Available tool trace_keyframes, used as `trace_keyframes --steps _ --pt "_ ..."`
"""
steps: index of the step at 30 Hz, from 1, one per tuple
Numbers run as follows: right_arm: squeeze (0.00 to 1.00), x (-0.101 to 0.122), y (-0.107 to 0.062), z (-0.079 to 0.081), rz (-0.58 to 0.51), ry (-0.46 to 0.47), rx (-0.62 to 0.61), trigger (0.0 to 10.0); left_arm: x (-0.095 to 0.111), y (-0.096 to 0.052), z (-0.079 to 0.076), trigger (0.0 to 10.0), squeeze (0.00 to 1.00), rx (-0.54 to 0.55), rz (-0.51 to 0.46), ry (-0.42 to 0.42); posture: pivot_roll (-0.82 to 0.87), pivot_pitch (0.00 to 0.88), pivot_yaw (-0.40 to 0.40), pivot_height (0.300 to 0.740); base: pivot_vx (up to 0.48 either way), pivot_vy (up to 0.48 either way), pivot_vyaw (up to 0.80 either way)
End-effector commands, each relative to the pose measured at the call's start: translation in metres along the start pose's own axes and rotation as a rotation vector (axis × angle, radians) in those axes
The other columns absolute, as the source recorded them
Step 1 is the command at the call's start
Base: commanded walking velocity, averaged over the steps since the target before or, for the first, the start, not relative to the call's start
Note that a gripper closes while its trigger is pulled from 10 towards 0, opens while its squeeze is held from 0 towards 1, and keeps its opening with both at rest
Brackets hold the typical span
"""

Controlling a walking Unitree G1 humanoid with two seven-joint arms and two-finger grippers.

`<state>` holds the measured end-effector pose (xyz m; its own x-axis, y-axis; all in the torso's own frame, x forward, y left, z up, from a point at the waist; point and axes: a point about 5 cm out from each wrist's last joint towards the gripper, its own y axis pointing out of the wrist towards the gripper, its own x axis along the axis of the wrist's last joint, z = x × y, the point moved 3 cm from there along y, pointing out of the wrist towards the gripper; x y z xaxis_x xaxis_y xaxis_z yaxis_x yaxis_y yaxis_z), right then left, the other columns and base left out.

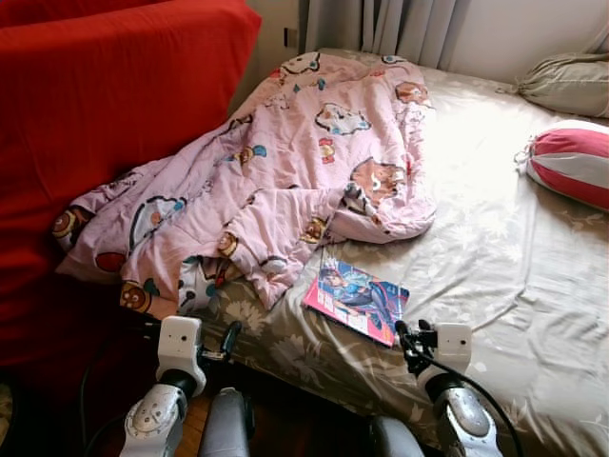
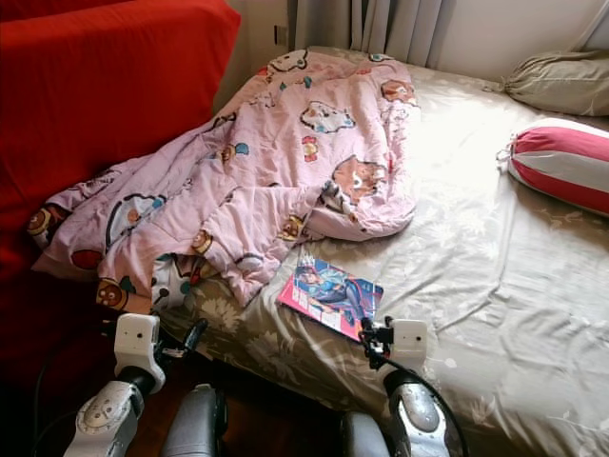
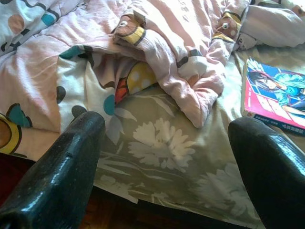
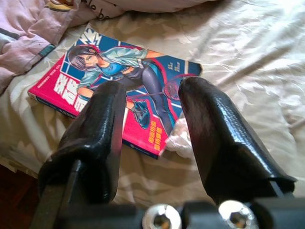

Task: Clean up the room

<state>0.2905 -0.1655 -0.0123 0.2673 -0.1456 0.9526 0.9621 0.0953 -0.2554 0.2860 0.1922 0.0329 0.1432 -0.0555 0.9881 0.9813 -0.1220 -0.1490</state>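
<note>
A crumpled pink quilt with cartoon prints lies across the left half of the bed and spills over its left edge. A colourful comic book lies flat on the sheet near the bed's front edge, just beside the quilt's lower corner. My right gripper hovers open at the bed's edge, right in front of the book, nothing between its fingers. My left gripper is open too, low at the bed's front edge below the quilt's hanging corner.
A red-and-white striped cushion and a beige pillow lie at the bed's far right. A tall shape under red cloth stands close on the left. Grey curtains hang behind the bed. Dark wooden floor shows below.
</note>
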Motion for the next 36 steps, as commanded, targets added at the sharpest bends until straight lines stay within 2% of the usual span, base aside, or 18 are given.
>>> trace_keyframes --steps 1,11,17,25,30,33,36 --pt "0.00 -0.004 0.000 0.001 0.025 0.020 0.004 10.0 -0.001 0.002 0.000 10.0 0.00 0.006 0.014 -0.019 0.12 0.118 -0.049 0.607 0.281 0.000 0.00" --pt "0.00 -0.005 0.002 0.001 0.032 0.037 0.004 10.0 0.003 0.004 -0.001 10.0 0.00 -0.004 -0.002 -0.008 0.12 0.114 -0.050 0.607 0.291 0.000 0.00" --pt "0.00 -0.004 0.004 -0.010 0.046 0.086 -0.060 10.0 0.001 0.002 -0.001 10.0 0.00 -0.007 0.003 -0.005 0.12 0.112 -0.049 0.607 0.303 0.000 0.00" --pt "0.00 0.003 0.010 -0.015 0.045 0.079 -0.073 10.0 0.001 0.002 -0.002 10.0 0.00 -0.012 0.004 -0.002 0.12 0.120 -0.049 0.607 0.317 0.000 0.00" --pt "0.00 0.006 0.013 -0.021 0.071 0.045 -0.091 10.0 0.001 0.000 -0.003 10.0 0.00 -0.017 0.003 -0.004 0.13 0.146 -0.044 0.607 0.000 0.000 0.00" --pt "0.00 0.002 0.017 -0.025 0.170 -0.057 -0.073 10.0 0.001 -0.003 -0.004 10.0 0.00 -0.021 0.006 -0.007 0.14 0.155 -0.042 0.607 0.000 0.000 0.00" --pt "0.00 0.000 0.018 -0.027 0.217 -0.134 -0.061 10.0 0.000 -0.004 -0.005 10.0 0.00 -0.029 0.009 -0.010 0.15 0.159 -0.041 0.607 0.000 0.000 0.00"
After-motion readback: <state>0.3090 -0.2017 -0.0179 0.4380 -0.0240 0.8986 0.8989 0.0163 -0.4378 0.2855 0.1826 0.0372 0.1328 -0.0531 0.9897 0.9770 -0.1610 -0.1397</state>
